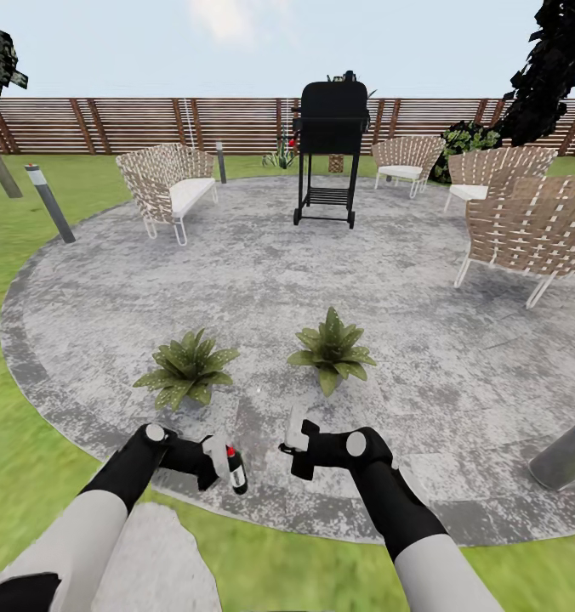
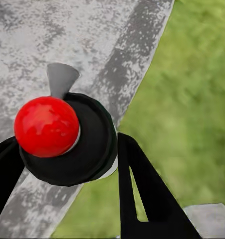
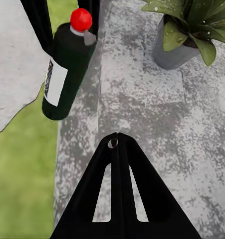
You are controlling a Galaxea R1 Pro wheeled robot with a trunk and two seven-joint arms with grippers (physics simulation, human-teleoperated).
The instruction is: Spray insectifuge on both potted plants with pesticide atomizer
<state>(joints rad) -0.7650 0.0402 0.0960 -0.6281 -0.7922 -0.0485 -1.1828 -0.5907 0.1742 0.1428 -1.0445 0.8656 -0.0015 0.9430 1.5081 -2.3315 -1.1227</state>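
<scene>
Two potted plants low in the head view: one rosette (image 1: pixel 186 367) left of centre, the other (image 1: pixel 333 348) just right of centre, both on the round grey patio (image 1: pixel 236 272). Pesticide atomizer (image 1: pixel 236 470) at lower centre, clamped in the left gripper (image 1: pixel 222 463), red cap up; in the left wrist view, red cap and grey nozzle centre-left between black jaws (image 2: pixel 67 144). Right gripper (image 1: pixel 294 435) just beside, jaws pressed together, holding nothing (image 3: pixel 117 199).

Probably the aiming step: best done by turning the grey nozzle toward the nearer left rosette, keeping the bottle upright, sweeping over every leaf, then the same for the right plant. Risk of spraying stone instead of leaves if aimed low.

White label on the dark bottle (image 3: pixel 62 74) at upper left of the right wrist view; print too small to read. No brand legible anywhere.
</scene>
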